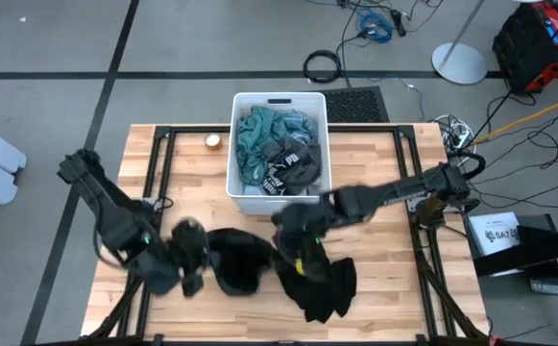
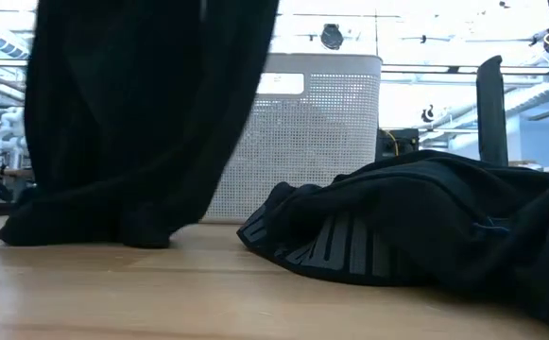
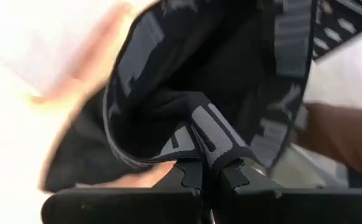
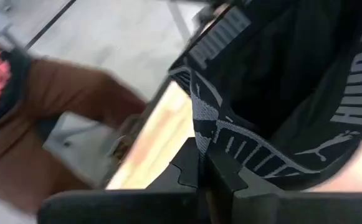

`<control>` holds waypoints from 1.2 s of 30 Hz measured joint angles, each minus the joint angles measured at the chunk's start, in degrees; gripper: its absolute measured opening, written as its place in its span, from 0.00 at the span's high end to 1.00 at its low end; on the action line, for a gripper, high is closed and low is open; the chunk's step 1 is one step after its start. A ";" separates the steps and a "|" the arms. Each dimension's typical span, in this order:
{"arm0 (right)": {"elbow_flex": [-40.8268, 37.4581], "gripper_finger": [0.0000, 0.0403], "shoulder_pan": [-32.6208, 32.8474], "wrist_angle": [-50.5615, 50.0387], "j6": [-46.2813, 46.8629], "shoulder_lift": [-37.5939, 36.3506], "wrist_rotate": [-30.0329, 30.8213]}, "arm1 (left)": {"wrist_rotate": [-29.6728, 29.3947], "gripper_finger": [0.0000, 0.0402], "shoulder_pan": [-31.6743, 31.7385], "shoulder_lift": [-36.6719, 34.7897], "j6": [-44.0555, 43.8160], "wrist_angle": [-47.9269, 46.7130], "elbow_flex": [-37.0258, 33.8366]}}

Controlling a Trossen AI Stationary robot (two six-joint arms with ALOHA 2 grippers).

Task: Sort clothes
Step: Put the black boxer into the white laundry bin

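Observation:
A black garment with a grey lettered waistband point(image 1: 238, 261) hangs between my two grippers at the table's near middle. My left gripper point(image 1: 192, 258) is shut on its left side and my right gripper point(image 1: 301, 245) on its right side. In the low view black cloth point(image 2: 132, 123) hangs down, its lower end on the table. A second black piece point(image 1: 328, 286) lies heaped on the table by the right gripper and also shows in the low view point(image 2: 416, 222). Teal point(image 1: 259, 135) and dark grey point(image 1: 293, 161) garments lie in the white bin point(image 1: 243, 198). My left gripper pinches a folded bit of the grey lettered waistband point(image 3: 213, 142) between its two fingers, at their free ends. The rest of the waistband loops away beyond the fingers, and the black cloth sags. My right gripper pinches the grey patterned waistband point(image 4: 207, 132) between its two fingers. The band runs across the fingers and loops on beyond them. The band here is clear of the table.
The white bin stands at the table's far middle and shows behind the cloth in the low view point(image 2: 321, 142). A small round thing point(image 1: 212, 142) lies left of the bin. Bare wood shows at the near left point(image 1: 115, 308) and near right point(image 1: 394, 288). A person's brown trouser legs show beyond the table.

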 joint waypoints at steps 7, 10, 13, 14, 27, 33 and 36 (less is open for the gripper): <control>0.00 1.00 10.01 2.81 4.28 5.33 -0.41 | 8.59 0.98 -6.54 12.28 -7.32 7.96 -1.59; 0.00 1.00 12.30 5.73 5.54 7.70 -0.57 | 14.62 0.98 -8.50 16.93 -8.64 12.45 -1.59; 0.00 1.00 11.56 8.73 5.55 10.08 -0.54 | 16.36 0.98 -8.97 20.19 -8.67 13.43 -1.59; 0.00 1.00 10.69 9.65 5.74 10.80 -0.51 | 16.94 0.98 -8.71 20.74 -8.44 13.44 -1.59; -0.04 1.00 -0.45 10.47 13.41 18.86 4.18 | 17.60 0.98 2.09 20.30 3.51 5.74 -1.52; -0.07 1.00 -1.20 6.28 12.51 19.03 15.40 | 18.70 0.98 9.13 20.32 10.82 0.74 -1.52; -0.07 1.00 -1.61 6.22 11.43 19.03 16.95 | 19.97 0.98 12.26 20.32 15.87 0.99 -1.52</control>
